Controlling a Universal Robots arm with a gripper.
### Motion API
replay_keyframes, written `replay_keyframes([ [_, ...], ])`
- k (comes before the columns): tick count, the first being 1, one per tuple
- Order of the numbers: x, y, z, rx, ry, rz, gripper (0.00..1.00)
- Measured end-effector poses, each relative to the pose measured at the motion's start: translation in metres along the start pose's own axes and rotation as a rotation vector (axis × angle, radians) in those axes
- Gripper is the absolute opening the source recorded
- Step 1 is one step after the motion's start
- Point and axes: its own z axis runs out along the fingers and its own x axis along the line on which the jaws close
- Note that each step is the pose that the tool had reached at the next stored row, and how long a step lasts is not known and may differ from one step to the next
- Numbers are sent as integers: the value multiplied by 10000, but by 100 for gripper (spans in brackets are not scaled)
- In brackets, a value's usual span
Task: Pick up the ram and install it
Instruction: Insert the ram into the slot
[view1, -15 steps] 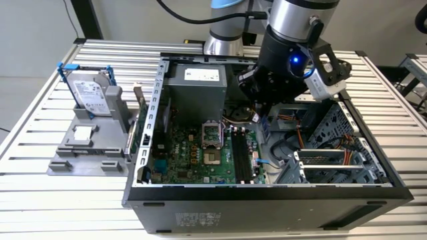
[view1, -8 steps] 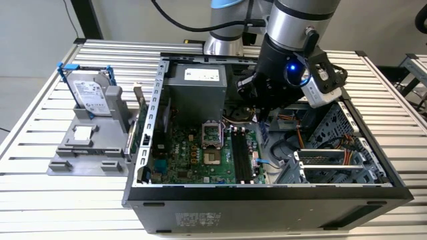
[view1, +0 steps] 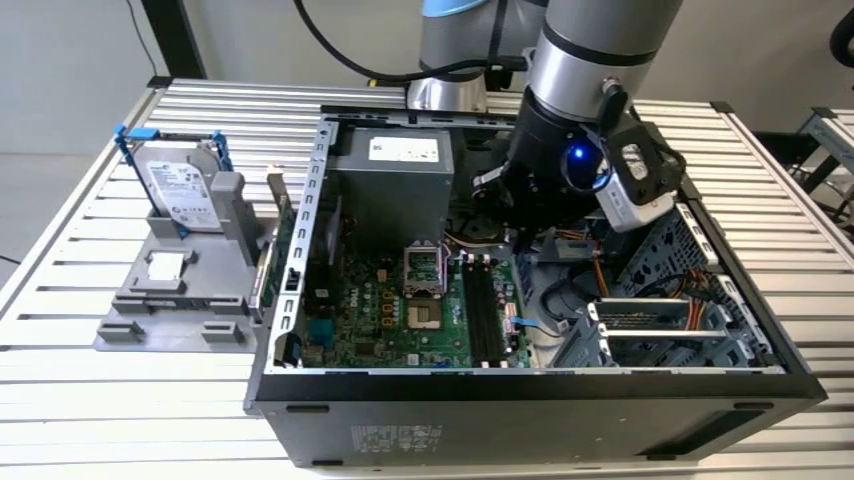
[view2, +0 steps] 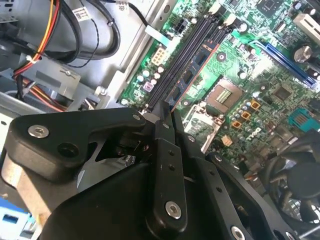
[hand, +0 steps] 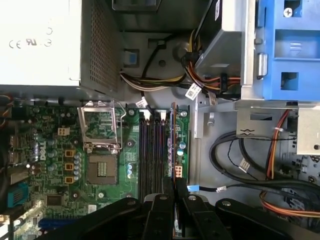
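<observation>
Arm's gripper clenched on the ram, stick edge-on along the black memory slots, green motherboard below, inside an open computer case

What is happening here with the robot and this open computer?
One robot arm reaches into the open computer case. Its gripper has the jaws closed on the ram, a thin stick held on edge at the black memory slots of the motherboard. Whether it is seated yet, I cannot tell. A hard drive stands outside on the table, at the exterior view's left.
</observation>
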Motion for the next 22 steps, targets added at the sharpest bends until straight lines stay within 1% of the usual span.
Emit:
replay_keyframes([
  [10,1,-77,180,0,-4,108,0],
  [16,2,-105,288,0,-10,122,0],
  [22,3,-115,397,-1,-10,148,0],
])
